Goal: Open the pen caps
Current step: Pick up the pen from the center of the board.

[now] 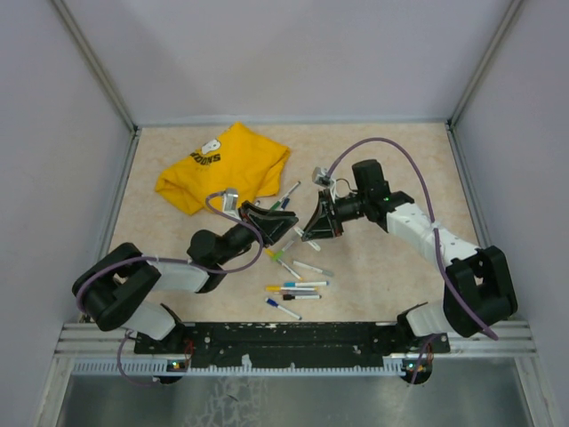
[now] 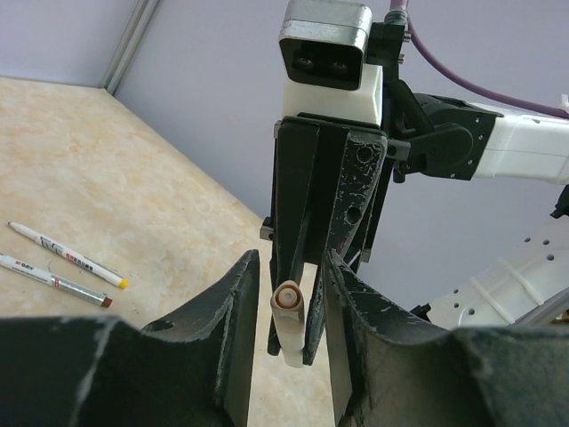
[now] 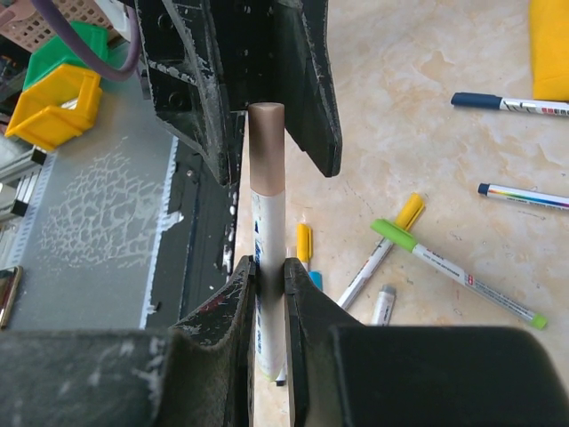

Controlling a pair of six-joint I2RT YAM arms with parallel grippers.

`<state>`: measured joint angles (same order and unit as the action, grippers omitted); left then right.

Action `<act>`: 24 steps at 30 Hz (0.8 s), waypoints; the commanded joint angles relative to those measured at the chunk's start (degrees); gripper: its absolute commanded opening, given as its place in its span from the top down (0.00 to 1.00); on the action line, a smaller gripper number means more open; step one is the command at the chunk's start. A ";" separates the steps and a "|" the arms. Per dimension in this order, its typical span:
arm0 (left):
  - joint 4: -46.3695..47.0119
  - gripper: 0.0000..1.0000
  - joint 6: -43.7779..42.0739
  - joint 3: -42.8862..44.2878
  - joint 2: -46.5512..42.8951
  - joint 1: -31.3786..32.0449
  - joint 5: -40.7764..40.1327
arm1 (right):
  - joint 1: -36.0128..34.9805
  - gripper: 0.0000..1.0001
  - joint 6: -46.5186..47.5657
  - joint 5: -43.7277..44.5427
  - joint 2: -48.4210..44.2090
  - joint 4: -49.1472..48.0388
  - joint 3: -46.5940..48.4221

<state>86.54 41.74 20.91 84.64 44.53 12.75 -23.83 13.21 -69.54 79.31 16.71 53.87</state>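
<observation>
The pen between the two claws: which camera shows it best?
Right wrist: the pen shows lengthwise, brown cap up, clamped in the right gripper. Left wrist shows only its capped end; the top view, much of the pen.

L gripper & R gripper sit tip-to-tip mid-table w/ a pen in the gap btwn them, so we get no pass-thru there. Loose pens litter the near-centre strip; yellow T-shirt blocks back-left. Table is bare back-right: we've room there. Arm elbows fill both near corners.
</observation>
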 commanded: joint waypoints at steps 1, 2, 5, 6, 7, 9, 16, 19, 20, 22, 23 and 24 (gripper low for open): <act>1.01 0.60 -0.51 0.83 -0.15 0.29 1.15 | -0.07 1.00 -1.28 -0.62 -0.20 -2.47 -0.22; 1.09 0.61 -0.53 0.64 -0.17 0.29 1.04 | -0.07 1.00 -1.26 -0.60 -0.21 -2.44 -0.19; 0.93 0.62 -0.52 0.55 -0.07 0.29 1.00 | -0.09 1.00 -1.39 -0.25 -0.21 -2.52 -0.08; 0.88 0.62 -0.52 0.58 -0.01 0.25 1.00 | -0.07 1.00 -1.43 -0.10 -0.28 -2.52 -0.14; 0.85 0.64 -0.52 0.57 0.12 0.29 0.93 | -0.07 1.00 -1.47 -0.13 -0.29 -2.48 -0.14; 0.91 0.68 -0.52 0.61 0.25 0.29 0.86 | -0.07 1.00 -1.50 -0.01 -0.29 -2.54 -0.17; 0.65 0.83 -0.69 0.79 0.56 0.29 0.77 | -0.05 1.00 -1.52 0.06 -0.20 -2.69 -0.27; 1.01 1.00 -0.69 0.84 1.01 0.29 0.89 | -0.07 1.00 -1.66 -0.11 -0.19 -3.03 -0.60; 1.26 1.00 -0.67 1.04 1.11 0.29 0.87 | -0.07 1.00 -1.88 -0.20 -0.13 -3.35 -0.75; 1.83 1.00 -0.53 1.19 1.43 0.25 0.85 | -0.14 0.95 -2.31 -0.22 -0.12 -4.03 -1.09; 2.13 1.00 -0.52 1.30 1.56 0.29 0.78 | -0.20 0.88 -2.39 -0.24 -0.12 -4.28 -1.35; 2.36 1.00 -0.46 1.47 1.79 0.28 0.66 | -0.31 0.83 -2.44 -0.17 -0.12 -4.44 -1.50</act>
<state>86.02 41.63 20.93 85.52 44.56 13.08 -23.83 11.77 -68.69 79.33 15.16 52.80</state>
